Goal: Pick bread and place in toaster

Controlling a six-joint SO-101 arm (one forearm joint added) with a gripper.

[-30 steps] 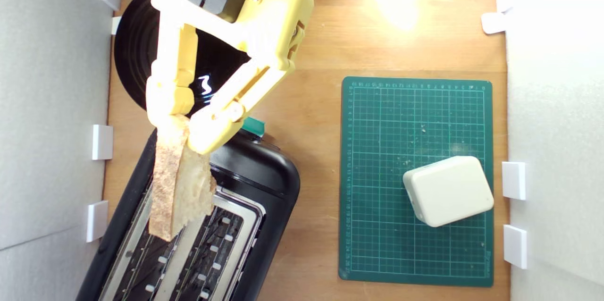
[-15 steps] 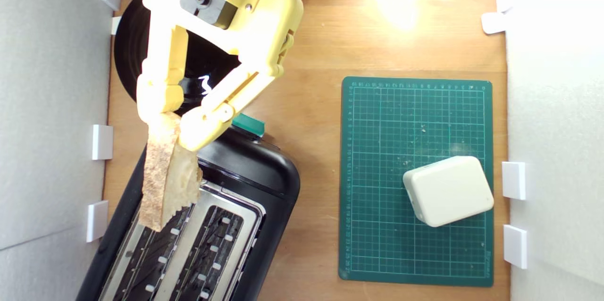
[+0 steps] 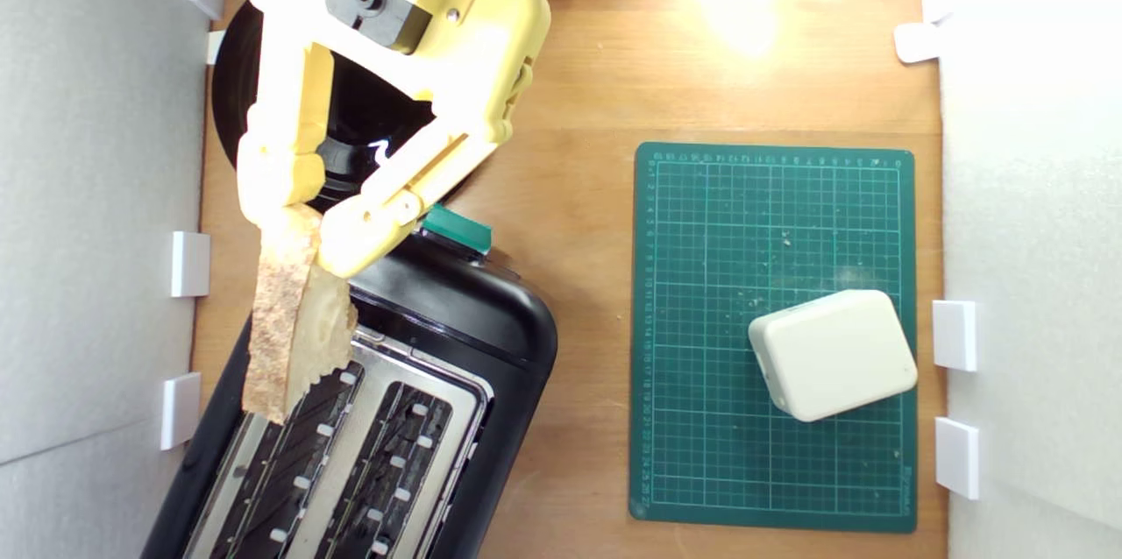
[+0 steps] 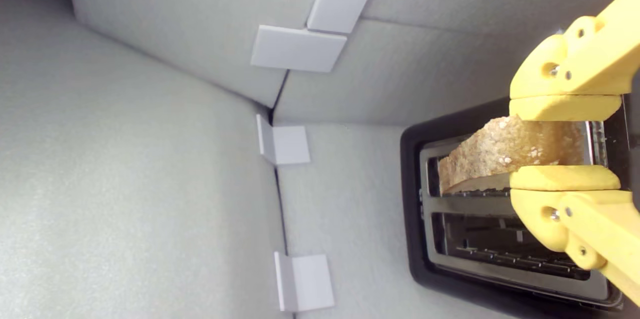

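We look down on the wooden table [image 3: 596,86], walled in grey foam, and the biggest thing on it that matters to us is the toaster [image 3: 456,340], lying askew at the exterior view's lower left with both long slots open to the sky. Behind it sits a round black plate [image 3: 230,95], and well apart on the exterior view's right a green cutting mat [image 3: 701,419] carries a white block [image 3: 833,353]. Next in size is our yellow gripper [image 3: 302,230], its fingers [image 4: 565,108] clamped on the bread [image 3: 289,322], crust edge out. The slice hangs above the toaster's slot nearer the foam wall, its lower tip over the metal rim.

We judge the risk to be misalignment: in the exterior view the bread seems to sit toward the outer edge of that slot, so a straight descent may catch the crust on the rim, tilt the slice in the grip, or leave it jammed across the opening. The pinch holds only one end, so any snag could lever the wedge loose. An early release might drop it flat on the top plate
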